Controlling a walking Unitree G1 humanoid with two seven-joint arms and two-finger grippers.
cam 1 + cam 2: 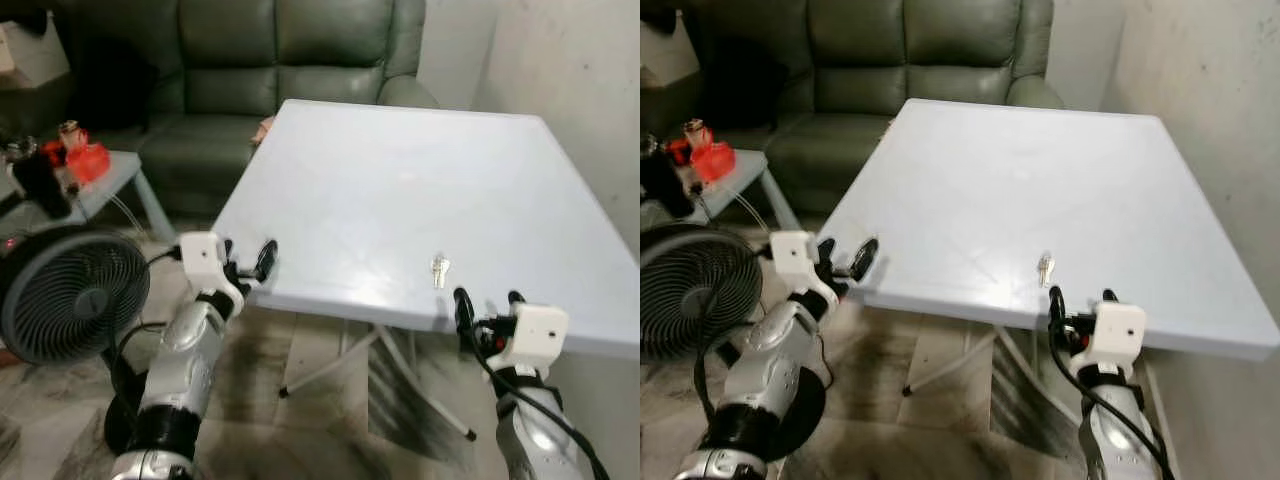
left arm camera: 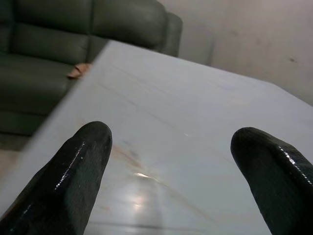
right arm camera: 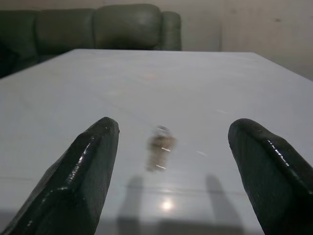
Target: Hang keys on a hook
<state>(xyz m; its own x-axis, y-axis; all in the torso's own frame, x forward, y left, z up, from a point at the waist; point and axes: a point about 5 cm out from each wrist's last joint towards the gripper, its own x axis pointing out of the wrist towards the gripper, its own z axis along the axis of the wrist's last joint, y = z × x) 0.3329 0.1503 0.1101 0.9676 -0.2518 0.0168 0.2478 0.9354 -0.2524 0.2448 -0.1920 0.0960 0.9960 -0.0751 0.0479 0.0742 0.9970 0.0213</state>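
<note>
A small bunch of metallic keys (image 1: 439, 269) lies on the white table (image 1: 400, 190), close to its near edge. My right gripper (image 1: 488, 304) hovers open at that edge, just short of the keys (image 3: 160, 152), which sit ahead between its fingers (image 3: 88, 166). My left gripper (image 1: 250, 262) is open too, at the table's near left corner, far from the keys, with nothing between its fingers (image 2: 73, 171).
A dark green sofa (image 1: 270, 70) stands behind the table. A black floor fan (image 1: 70, 295) is at the left, beside a small side table (image 1: 115, 180) with red items (image 1: 85, 158). A bare wall (image 1: 580, 90) runs along the right. The table's folding legs (image 1: 350, 350) show underneath.
</note>
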